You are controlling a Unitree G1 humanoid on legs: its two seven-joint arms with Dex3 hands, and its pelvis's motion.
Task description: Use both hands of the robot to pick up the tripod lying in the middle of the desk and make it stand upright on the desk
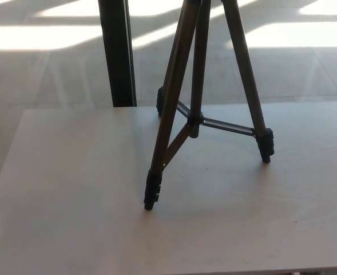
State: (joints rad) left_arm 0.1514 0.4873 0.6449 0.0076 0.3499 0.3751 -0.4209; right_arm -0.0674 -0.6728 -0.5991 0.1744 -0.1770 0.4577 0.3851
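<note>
Tripod (192, 117) upright on the pale desk (59, 189), a little right of the middle, seen from the head camera, the only view on hand. Three slim brown legs spread wide, each ending in a black foot: one planted near the front at picture left, one out to the right, one at the rear close by the desk's far edge. Black cross braces joined at a central collar, low between the legs. Top of the tripod cut off by the upper frame, so head and any load up there impossible to judge. No robot hand anywhere in sight, left or right; finger state therefore unknowable, and nothing visibly held or touched. Behind the desk, a dark vertical post (117, 51) and a sunlit floor (42, 34) with bright window patches. Task to all appearances done: standing free, unsupported, on all three feet. Remaining risks, by judgement only: rear foot near the far edge, so a nudge or a slide on the smooth top could carry it off and tip the whole stand backward; tall, narrow build, hence easy to topple with any stray sweep of an arm coming back into the frame; leg locks not checkable from here, so a slack section could slip and set it leaning. Best left alone, with both arms kept well clear.
</note>
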